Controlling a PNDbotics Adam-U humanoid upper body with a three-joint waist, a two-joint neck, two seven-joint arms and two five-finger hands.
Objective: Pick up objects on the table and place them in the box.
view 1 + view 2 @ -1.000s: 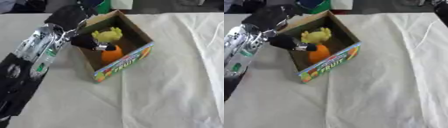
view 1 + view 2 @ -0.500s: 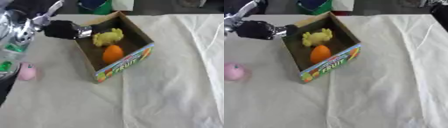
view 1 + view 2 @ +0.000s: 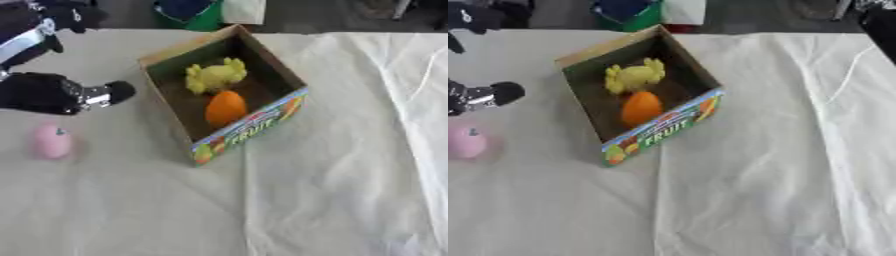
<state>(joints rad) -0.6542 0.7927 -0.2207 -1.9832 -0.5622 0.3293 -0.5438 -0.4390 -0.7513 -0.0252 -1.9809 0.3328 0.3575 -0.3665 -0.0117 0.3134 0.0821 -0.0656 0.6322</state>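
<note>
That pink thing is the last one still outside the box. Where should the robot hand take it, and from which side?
Across the pink thing's rounded middle, from above. It lies alone on the cloth, clear of the box, and the left robot hand is nearest.

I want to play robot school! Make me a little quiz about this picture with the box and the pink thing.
1. True or false: the pink object lies inside the box.
2. Which two colours are the things in the box? A) yellow and orange B) blue and red
3. Fill in: the left hand is ___ the box.

Key: 1 false, it lies on the table. 2 A: yellow object, orange object. 3 outside.
</note>
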